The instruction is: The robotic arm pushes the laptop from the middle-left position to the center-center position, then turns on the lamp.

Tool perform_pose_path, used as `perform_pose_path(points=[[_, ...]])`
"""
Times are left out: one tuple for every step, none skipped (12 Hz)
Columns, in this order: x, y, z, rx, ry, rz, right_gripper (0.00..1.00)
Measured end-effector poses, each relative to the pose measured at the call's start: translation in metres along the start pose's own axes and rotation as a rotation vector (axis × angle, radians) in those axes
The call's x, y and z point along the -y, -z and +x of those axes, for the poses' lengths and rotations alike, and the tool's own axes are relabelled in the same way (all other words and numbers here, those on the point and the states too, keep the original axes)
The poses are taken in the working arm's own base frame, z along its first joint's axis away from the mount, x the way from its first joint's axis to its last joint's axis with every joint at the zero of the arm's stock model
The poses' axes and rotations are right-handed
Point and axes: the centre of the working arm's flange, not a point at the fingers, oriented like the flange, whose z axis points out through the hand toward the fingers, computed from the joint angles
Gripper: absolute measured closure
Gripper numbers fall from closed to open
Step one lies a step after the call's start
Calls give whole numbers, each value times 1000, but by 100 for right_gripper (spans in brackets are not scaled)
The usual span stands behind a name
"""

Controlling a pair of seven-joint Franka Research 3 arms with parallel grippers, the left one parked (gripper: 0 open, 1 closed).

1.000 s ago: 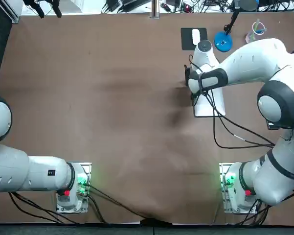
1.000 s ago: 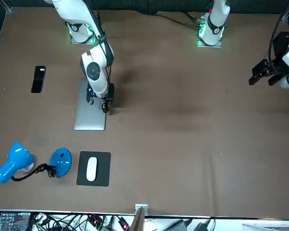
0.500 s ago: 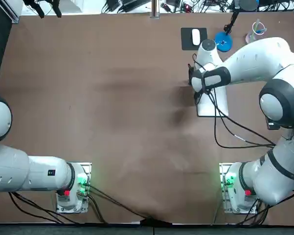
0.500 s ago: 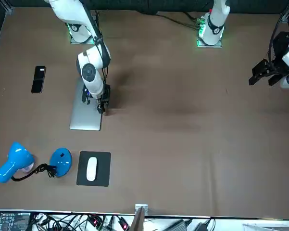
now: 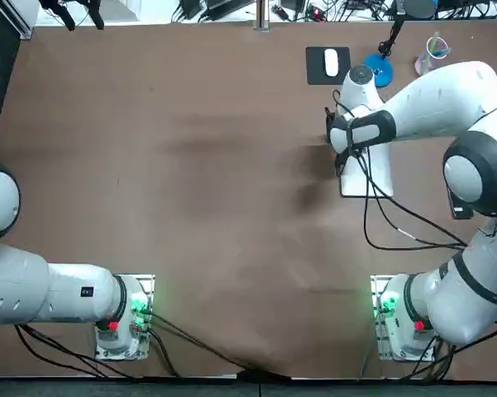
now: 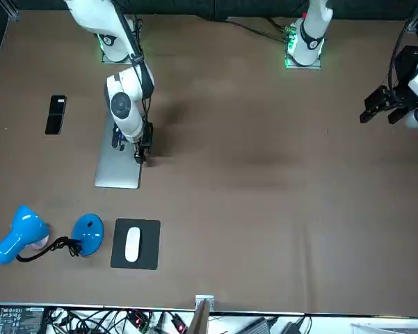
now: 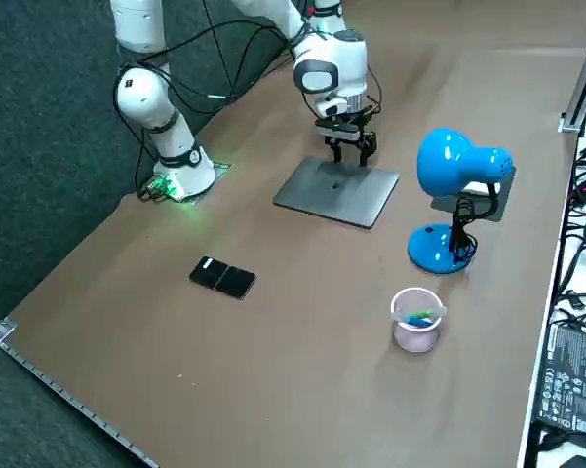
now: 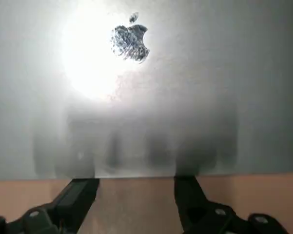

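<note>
The closed silver laptop (image 5: 379, 175) (image 6: 117, 170) (image 7: 336, 192) lies flat on the brown table, on the robot's right side. My right gripper (image 5: 341, 162) (image 6: 140, 154) (image 7: 352, 148) (image 8: 134, 195) is low at the laptop's long edge that faces the table's middle. It is open, and its fingertips (image 8: 80, 192) sit against that edge, with the logo lid (image 8: 131, 36) in front of them. The blue lamp (image 6: 24, 233) (image 7: 458, 168) stands beyond the laptop, its base (image 5: 382, 73) partly behind my wrist. Its light does not show as lit.
A black mouse pad (image 6: 135, 243) (image 5: 322, 64) with a white mouse (image 6: 132, 243) lies beside the lamp base. A black phone (image 6: 55, 113) (image 7: 222, 277) rests nearer the right table edge. A pink cup (image 7: 416, 319) stands by the lamp.
The gripper and the laptop have slid together toward the robot's right, away from the table's middle, a little in each frame.
</note>
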Motion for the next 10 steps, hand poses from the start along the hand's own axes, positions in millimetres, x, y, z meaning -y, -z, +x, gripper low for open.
perform_pose_path(points=[[-1, 0, 4, -1, -1, -3, 1], [-2, 0, 8, -1, -4, -6, 1], [-3, 0, 11, 0, -7, -8, 1], [-4, 1, 13, 0, -7, -9, 1], [-5, 0, 15, 0, -6, -11, 1], [-5, 0, 16, 0, -4, -12, 1], [-5, 0, 19, 0, -3, -14, 1], [-5, 0, 22, 0, -1, -15, 1], [-4, 0, 27, 1, 2, -16, 1], [-4, 1, 30, 2, 4, -17, 1]])
